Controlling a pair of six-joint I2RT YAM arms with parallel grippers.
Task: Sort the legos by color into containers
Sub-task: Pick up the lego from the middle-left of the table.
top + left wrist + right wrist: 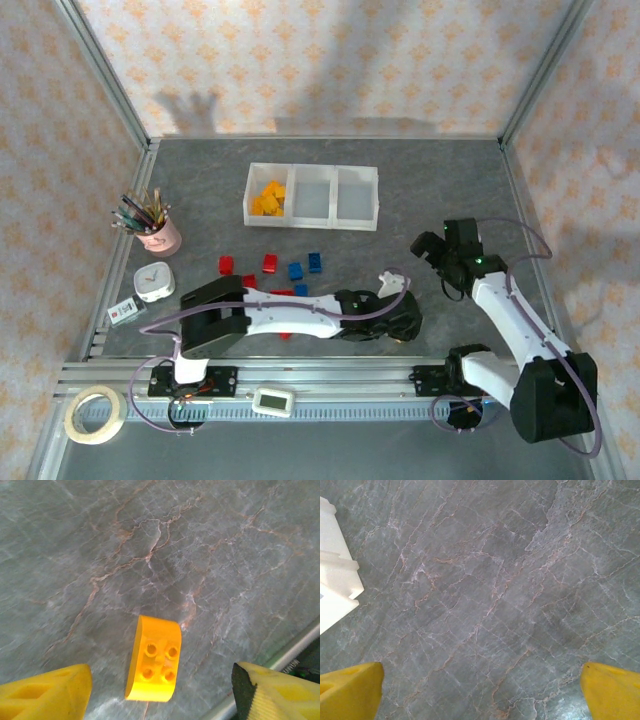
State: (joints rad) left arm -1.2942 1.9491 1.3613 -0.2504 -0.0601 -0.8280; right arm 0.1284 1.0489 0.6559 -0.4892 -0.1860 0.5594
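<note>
A yellow-orange lego (154,660) lies studs-up on the grey table, between the fingers of my left gripper (161,692), which is open and not touching it. From above, that gripper (398,322) sits low near the table's front edge. My right gripper (432,250) hovers open over bare table, with nothing between its fingers (355,692). The containers (312,195) stand at the back; the left bin holds several yellow legos (268,198), and the other two look empty. Red legos (226,265) and blue legos (315,262) lie scattered in front of the tray, some partly hidden by the left arm.
A pink cup of pencils (158,232), a white clock (154,282) and a small card (122,312) sit at the left. The metal rail (330,380) runs along the near edge, close beside the left gripper (280,660). A tape roll (95,413) lies front left. The tray's corner (335,585) is left of the right gripper.
</note>
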